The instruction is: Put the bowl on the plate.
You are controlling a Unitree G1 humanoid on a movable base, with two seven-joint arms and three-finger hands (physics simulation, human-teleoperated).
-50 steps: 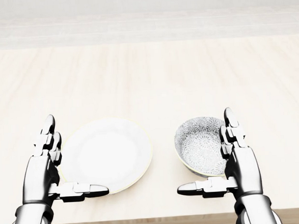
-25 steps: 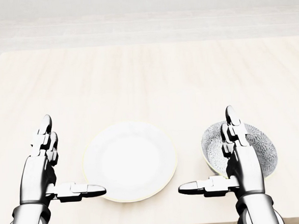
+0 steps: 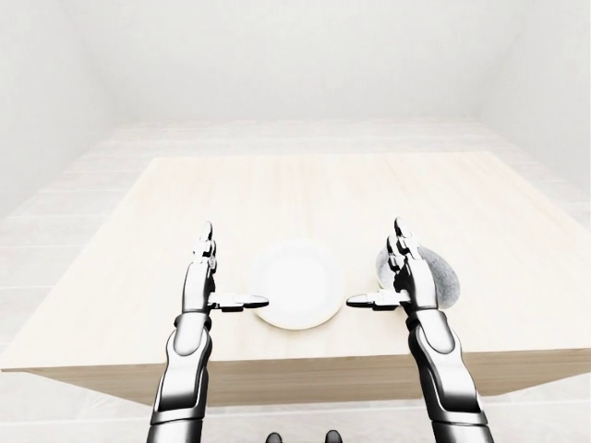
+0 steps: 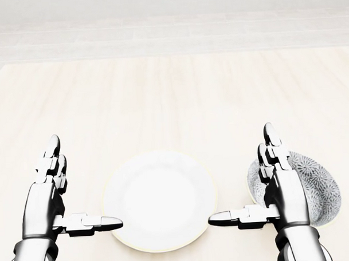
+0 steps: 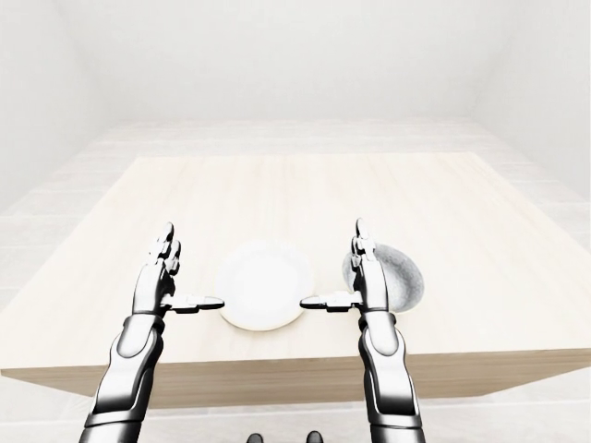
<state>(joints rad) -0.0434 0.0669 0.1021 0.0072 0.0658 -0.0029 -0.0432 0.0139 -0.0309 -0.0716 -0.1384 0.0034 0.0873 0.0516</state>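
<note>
Left-eye view: the white plate (image 3: pixel 297 284) lies bare on the wooden table (image 3: pixel 277 189). Head view: my left hand (image 4: pixel 45 202) at 8 o'clock and my right hand (image 4: pixel 286 196) at 4 are spread, holding nothing. The patterned bowl (image 4: pixel 317 184) sits at the plate's 3 o'clock, partly hidden by my right hand. Right-eye view: likewise. I judge that grasp, lift and placing all remain.

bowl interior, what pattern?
Grey-and-white floral speckle inside the bowl; clearest in the head view.

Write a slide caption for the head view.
Left hand and right hand, both open, flank the white plate; the patterned bowl lies at right.
</note>
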